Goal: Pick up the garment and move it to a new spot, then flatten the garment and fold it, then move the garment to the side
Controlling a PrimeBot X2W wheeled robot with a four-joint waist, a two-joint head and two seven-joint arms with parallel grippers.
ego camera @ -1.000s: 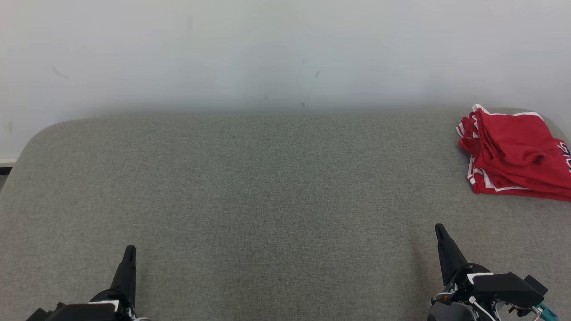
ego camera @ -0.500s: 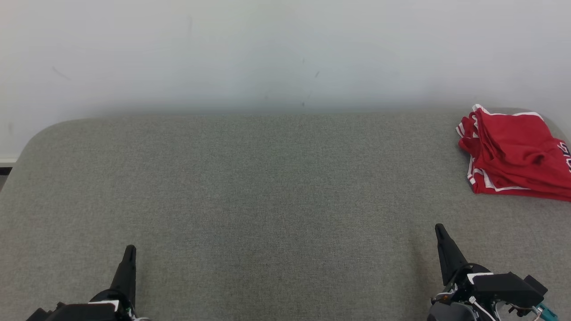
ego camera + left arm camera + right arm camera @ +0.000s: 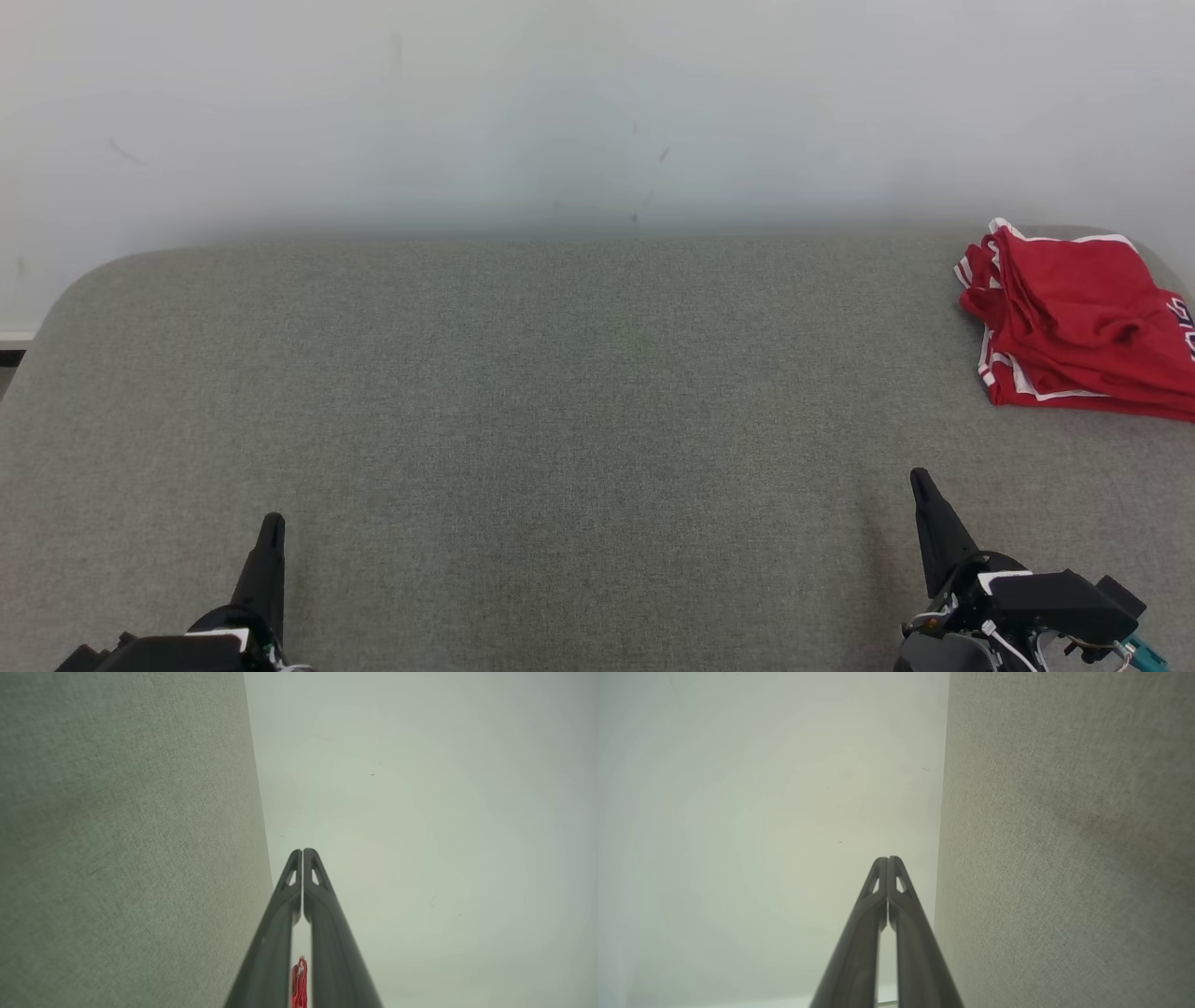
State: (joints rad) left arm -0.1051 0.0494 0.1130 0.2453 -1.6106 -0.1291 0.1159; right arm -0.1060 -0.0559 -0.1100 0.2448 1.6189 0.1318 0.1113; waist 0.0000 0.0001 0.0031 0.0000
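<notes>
On grey cushion (image 3: 560,420), far right, red garment (image 3: 1074,317), white wall (image 3: 560,112) behind

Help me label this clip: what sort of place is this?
Probably a plain indoor test room: a grey fabric-covered table against a bare white wall, with one red garment at its far right corner.

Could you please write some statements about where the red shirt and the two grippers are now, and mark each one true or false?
1. The garment lies at the far right of the grey surface. True.
2. The right gripper holds the garment. False: it is shut on nothing and is well apart from the garment.
3. The left gripper is shut. True.
4. The garment is spread flat in one layer. False: it lies bunched in rumpled layers.
</notes>
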